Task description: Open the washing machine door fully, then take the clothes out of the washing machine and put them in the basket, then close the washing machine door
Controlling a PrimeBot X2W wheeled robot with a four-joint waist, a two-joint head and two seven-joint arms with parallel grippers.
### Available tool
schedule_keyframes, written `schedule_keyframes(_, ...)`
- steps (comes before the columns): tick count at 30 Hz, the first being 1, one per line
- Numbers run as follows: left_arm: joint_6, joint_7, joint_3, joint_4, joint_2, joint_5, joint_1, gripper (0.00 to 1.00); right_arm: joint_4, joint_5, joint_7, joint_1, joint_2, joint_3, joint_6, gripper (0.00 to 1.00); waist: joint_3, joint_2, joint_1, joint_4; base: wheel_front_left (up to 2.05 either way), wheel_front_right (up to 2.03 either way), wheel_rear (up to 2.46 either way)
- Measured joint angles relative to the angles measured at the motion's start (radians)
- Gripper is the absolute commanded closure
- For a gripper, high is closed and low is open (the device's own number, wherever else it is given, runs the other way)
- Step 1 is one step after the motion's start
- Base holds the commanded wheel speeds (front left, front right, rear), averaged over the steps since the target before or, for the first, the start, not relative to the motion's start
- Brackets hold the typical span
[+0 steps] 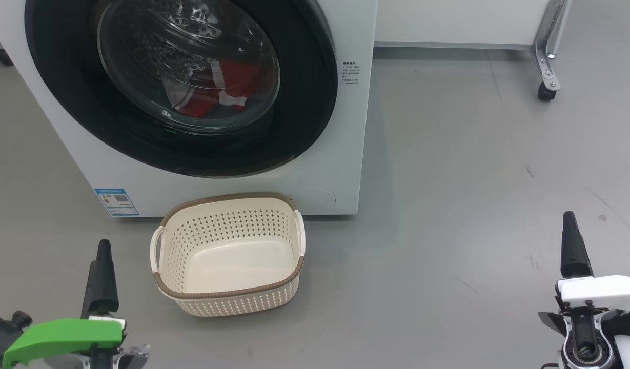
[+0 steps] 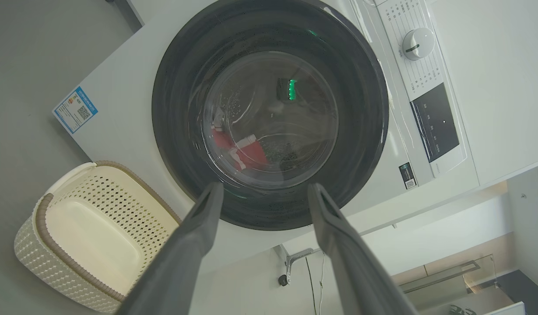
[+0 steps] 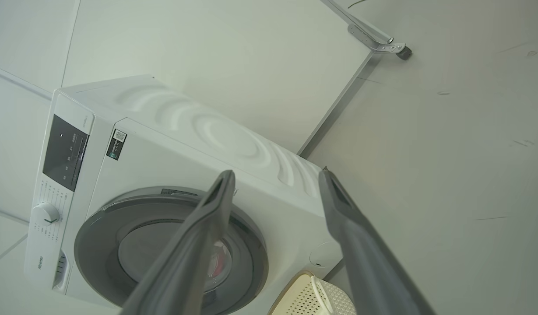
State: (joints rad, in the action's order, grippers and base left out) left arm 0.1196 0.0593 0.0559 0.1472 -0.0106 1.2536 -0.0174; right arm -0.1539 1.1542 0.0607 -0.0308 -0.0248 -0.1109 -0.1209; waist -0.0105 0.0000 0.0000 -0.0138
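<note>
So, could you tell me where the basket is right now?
In the head view, the basket stands on the floor left of centre, just in front of the washing machine, below its door.

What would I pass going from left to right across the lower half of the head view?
The left gripper, open and empty → the basket, empty, on the floor in front of the washing machine → the right gripper, open and empty.

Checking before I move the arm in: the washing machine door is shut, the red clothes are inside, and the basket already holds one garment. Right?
No. The basket is empty, as the head view shows. The washing machine door is shut and the red clothes are inside.
</note>
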Motion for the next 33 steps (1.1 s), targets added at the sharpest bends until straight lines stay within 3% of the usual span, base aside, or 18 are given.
schedule_keyframes(6, 0.0, 0.023, -0.022, -0.021, -0.002, -0.072, 0.0, 0.0, 0.017, -0.11, 0.023, 0.0, -0.007, 0.022, 0.0, 0.0, 0.0, 0.0, 0.0, -0.002, 0.0, 0.0, 0.0)
schedule_keyframes(22, 0.0, 0.076, -0.096, -0.035, -0.007, -0.47, 0.002, 0.0, 0.037, -0.373, 0.073, 0.019, -0.014, 0.07, 0.01, 0.0, -0.001, 0.0, 0.0, -0.013, 0.0, 0.0, 0.0)
schedule_keyframes(33, -0.049, 0.111, -0.16, -0.022, -0.012, -0.682, 0.008, 0.0, 0.04, -0.554, 0.11, 0.023, -0.018, 0.108, 0.011, 0.0, -0.002, 0.0, 0.0, -0.021, 0.0, 0.0, 0.0)
